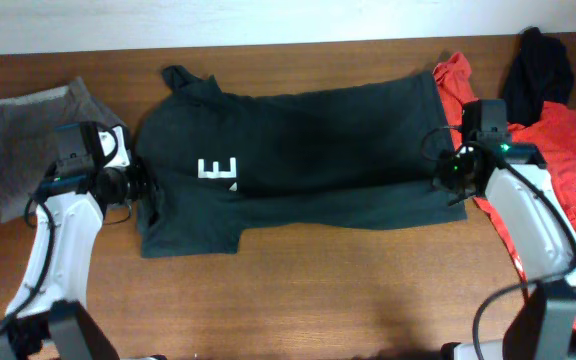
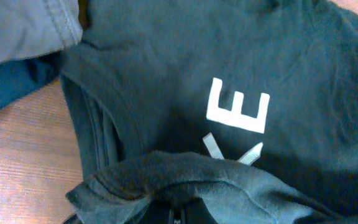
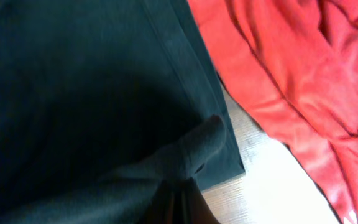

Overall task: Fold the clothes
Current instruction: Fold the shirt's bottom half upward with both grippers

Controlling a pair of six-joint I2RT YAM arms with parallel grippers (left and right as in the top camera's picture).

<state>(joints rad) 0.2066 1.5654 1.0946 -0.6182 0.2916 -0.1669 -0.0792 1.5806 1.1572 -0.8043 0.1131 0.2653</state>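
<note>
The black T-shirt (image 1: 318, 150) lies spread lengthwise across the middle of the wooden table (image 1: 318, 300). Its straight stitched hem is at the right, and its white block lettering (image 1: 216, 169) is toward the left.

**Arm pose**
- The left arm rises from the near-left corner. Its white link runs toward the far side, and the wrist is turned right so that the left gripper (image 1: 146, 190) meets the shirt's left edge.
- The right arm rises from the near-right corner. Its white link leans far and left, which places the right gripper (image 1: 444, 180) at the shirt's right edge, near the hem corner.

**Pincers**
- Left: the jaws are closed tight on a raised ridge of black T-shirt fabric, which bunches at the bottom of the left wrist view just near of the lettering.
- Right: the jaws are closed tight on a pinched fold of the same shirt, just inside the hem. The fold stands up in a small peak.

**Materials and shapes**
- The black T-shirt is matt, soft knit. It lies mostly flat, with shallow creases.
- The coral-red T-shirt (image 1: 568, 150) lies crumpled in loose folds at the right, beside the hem and partly under the right arm.
- The smaller black piece (image 1: 538, 65) lies heaped at the far right, touching the red shirt.
- A grey garment (image 1: 28, 135) with a stitched edge lies at the left, over a dark blue cloth (image 2: 11, 87).
</note>
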